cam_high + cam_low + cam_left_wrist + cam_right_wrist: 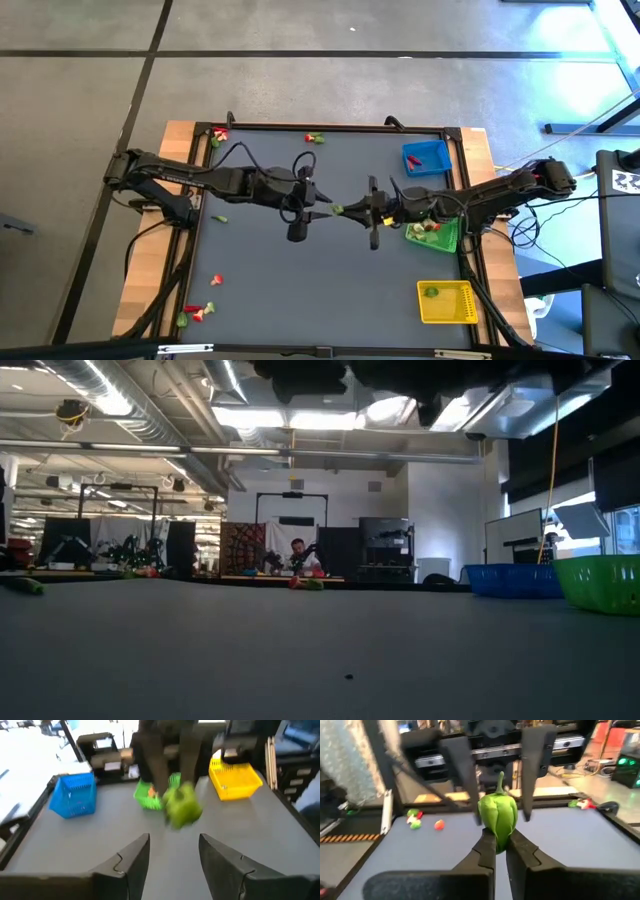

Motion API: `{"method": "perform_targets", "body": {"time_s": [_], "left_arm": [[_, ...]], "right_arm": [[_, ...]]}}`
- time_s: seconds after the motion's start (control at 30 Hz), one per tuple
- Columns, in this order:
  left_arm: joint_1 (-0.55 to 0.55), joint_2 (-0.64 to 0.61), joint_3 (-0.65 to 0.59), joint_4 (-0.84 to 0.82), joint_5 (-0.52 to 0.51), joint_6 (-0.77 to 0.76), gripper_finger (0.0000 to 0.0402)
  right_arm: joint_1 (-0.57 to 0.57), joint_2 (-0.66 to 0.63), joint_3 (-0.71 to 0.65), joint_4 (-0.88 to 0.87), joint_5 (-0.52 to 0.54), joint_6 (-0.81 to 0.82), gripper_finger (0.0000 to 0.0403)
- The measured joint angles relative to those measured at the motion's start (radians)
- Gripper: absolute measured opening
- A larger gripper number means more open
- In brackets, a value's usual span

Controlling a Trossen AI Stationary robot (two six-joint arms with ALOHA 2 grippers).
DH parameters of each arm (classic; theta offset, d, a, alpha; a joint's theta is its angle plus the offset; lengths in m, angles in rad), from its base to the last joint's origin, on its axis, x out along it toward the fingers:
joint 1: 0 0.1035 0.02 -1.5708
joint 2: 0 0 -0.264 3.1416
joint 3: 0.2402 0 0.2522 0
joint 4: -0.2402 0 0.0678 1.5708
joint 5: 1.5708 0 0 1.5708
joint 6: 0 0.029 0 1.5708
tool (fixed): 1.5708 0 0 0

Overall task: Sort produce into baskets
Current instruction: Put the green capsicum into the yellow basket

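Pinching green pepper (498, 817), right end effector (501, 851)

Was a robotics lab/workshop: exposed ceiling ducts (110, 400), strip lights (300, 418), other arm rigs on benches (90, 555), seated person (298, 552) behind.

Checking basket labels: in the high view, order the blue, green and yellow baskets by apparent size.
1. yellow basket, fully visible, looks largest.
2. blue basket.
3. green basket, unsure: the right arm covers part of it, so its rank is unreliable.
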Motion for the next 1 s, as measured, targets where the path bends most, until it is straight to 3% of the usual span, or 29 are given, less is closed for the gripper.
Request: {"method": "perform_targets", "body": {"time_s": [0.13, 0.33, 0.57, 1.0], "left_arm": [[-0.003, 0.0, 0.0, -0.076, 0.0, -0.005, 0.017], [-0.003, 0.0, 0.0, -0.12, 0.0, -0.028, 0.0171], [-0.002, 0.005, 0.0, -0.119, -0.005, -0.043, 0.0171], [-0.002, 0.039, 0.0, -0.117, -0.009, -0.052, 0.0171]], "right_arm": [[0.045, -0.067, 0.0, -0.128, -0.007, 0.01, 0.0018], [0.124, -0.172, 0.0, -0.403, -0.038, 0.163, 0.0018], [0.256, -0.222, 0.0, -0.635, -0.113, 0.436, 0.0019], [0.562, -0.219, 0.0, -0.824, -0.179, 1.046, 0.0019]]}}
